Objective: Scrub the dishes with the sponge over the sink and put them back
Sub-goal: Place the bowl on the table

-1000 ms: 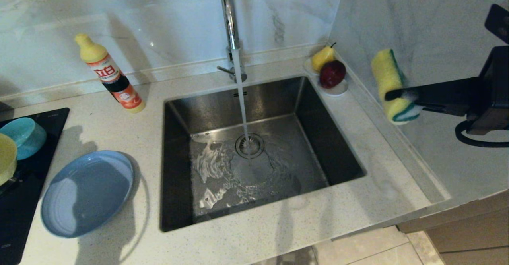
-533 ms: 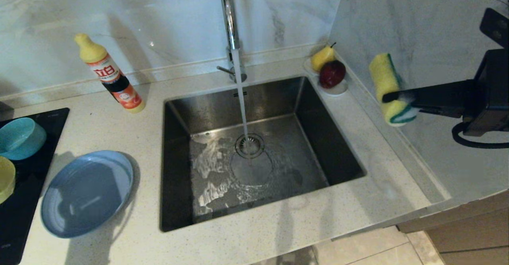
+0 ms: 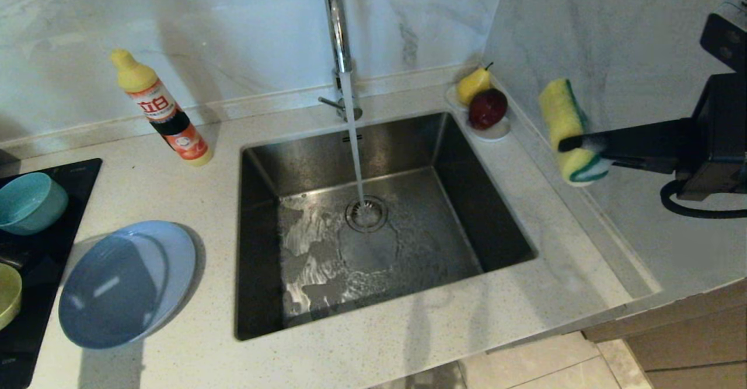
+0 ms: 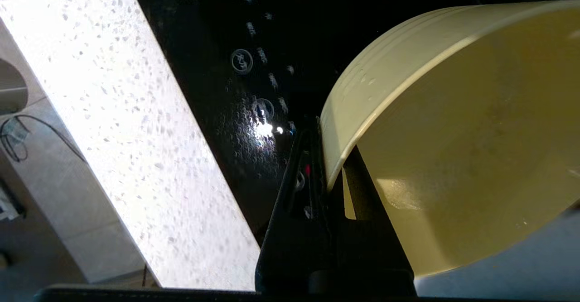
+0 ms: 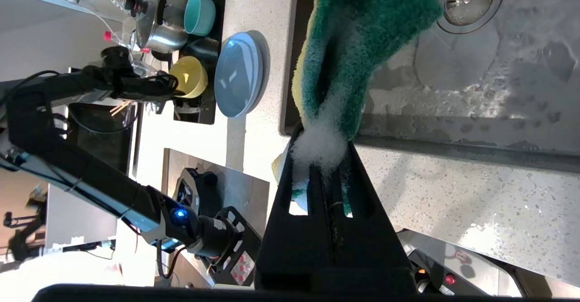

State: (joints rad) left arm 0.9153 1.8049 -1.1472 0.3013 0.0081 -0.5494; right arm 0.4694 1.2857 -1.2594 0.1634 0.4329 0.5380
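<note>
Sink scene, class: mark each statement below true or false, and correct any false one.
1. Water runs from the tap into the sink. True.
2. The right claw holds the sponge. True.
3. The left claw grips the teal bowl. False: it pinches the rim of the yellow bowl.
4. The blue plate lies in the sink. False: it sits on the counter left of the sink.
5. The sponge carries foam. True.

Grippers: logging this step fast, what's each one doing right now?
Left gripper: shut on the yellow bowl.
Right gripper: shut on the sponge.
</note>
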